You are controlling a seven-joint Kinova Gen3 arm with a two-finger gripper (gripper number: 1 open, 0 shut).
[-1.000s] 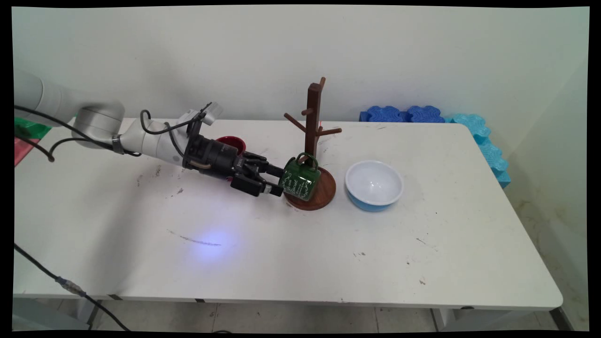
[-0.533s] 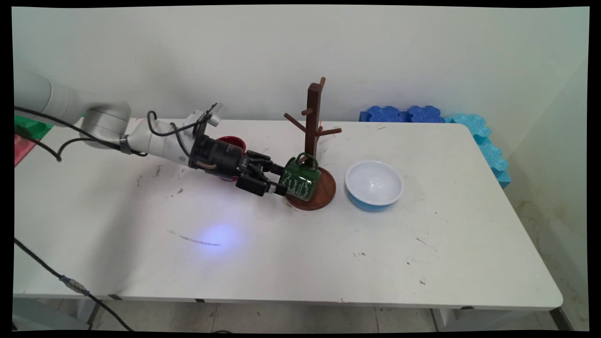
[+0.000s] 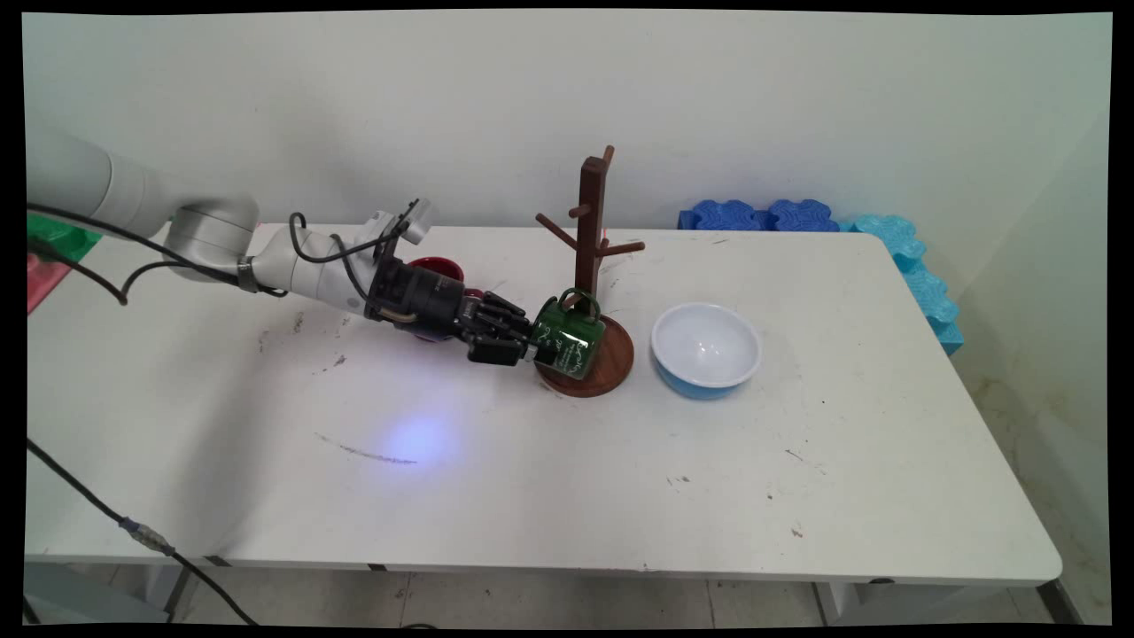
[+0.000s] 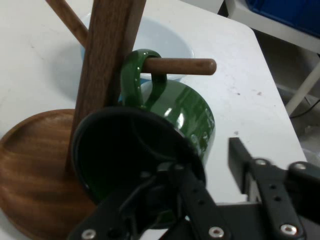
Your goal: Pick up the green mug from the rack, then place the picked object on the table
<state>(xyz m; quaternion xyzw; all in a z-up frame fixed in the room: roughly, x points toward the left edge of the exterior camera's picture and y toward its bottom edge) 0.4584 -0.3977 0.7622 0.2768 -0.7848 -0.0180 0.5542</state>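
My gripper (image 3: 529, 341) (image 4: 207, 160) sat left of centre in the main view, low over the bench (image 3: 620, 461), at the mouth of a dark green mug (image 3: 567, 341) (image 4: 190, 110). It was partly spread and gripped nothing: in the hand view one finger reached into the mug's dark mouth, and the other stood outside the wall at the right with a strip of white bench showing between it and the glaze. The mug lay tipped on its side with its mouth toward me and white lettering on its wall. Its handle was looped over a low round peg (image 4: 185, 66) of a brown wooden mug tree (image 3: 591, 213) (image 4: 107, 60). The mug's body hung over the tree's round base (image 3: 611, 359) (image 4: 30, 165); I could not tell whether it touched that base. Behind my wrist, toward the upper left of the mug, a red mug (image 3: 436, 268) stood partly hidden by the arm. Just right of the base, apart from it, a bowl (image 3: 706, 346) (image 4: 170, 40) stood upright, white inside and blue outside. Along the far right edge of the bench ran dark blue foam pieces (image 3: 766, 215), with lighter blue ones (image 3: 912, 266) curving down the right side. At the left edge of the frame a green thing (image 3: 53, 239) and a red one (image 3: 44, 279) showed beyond the bench, too cut off to name.
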